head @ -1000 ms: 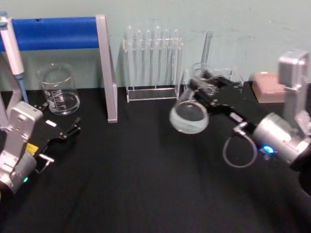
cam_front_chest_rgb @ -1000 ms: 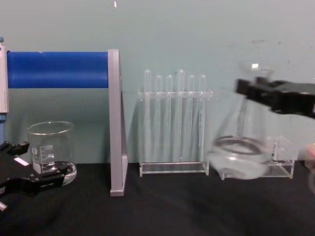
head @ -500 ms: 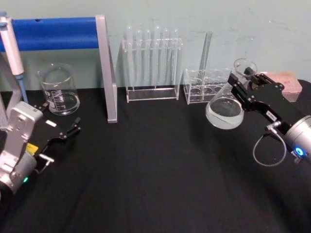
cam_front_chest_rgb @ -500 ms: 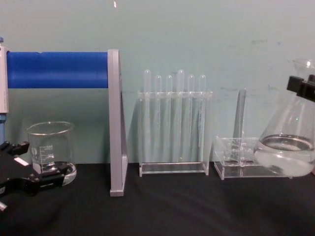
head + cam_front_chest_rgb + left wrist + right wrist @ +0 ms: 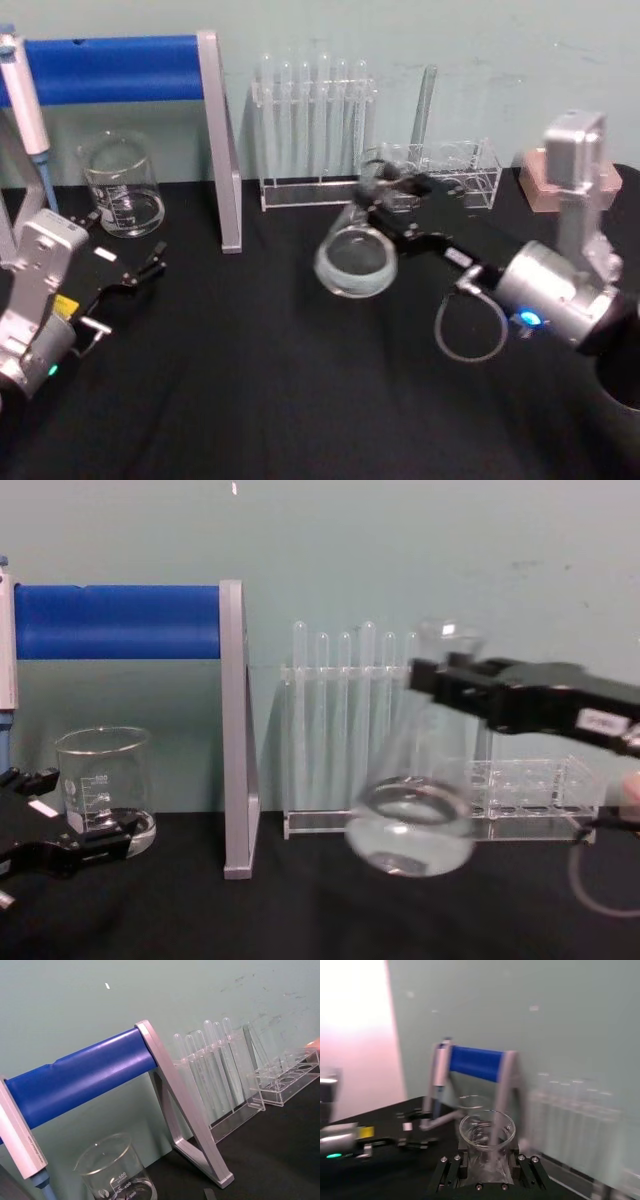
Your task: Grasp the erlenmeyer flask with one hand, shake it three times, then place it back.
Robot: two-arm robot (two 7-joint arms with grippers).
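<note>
glass erlenmeyer flask (image 5: 355,262) gripped aloft by right gripper (image 5: 386,190); left gripper (image 5: 150,265) idle, jaws apart.

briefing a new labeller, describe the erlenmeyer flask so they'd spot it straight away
Start at the blue-barred stand at the back left and go right to the rack of test tubes. Just in front of it, the right gripper clamps the erlenmeyer flask by its neck. Unlike the straight-sided beaker by the stand, it is cone-shaped, wide-based and narrow-necked.
</note>
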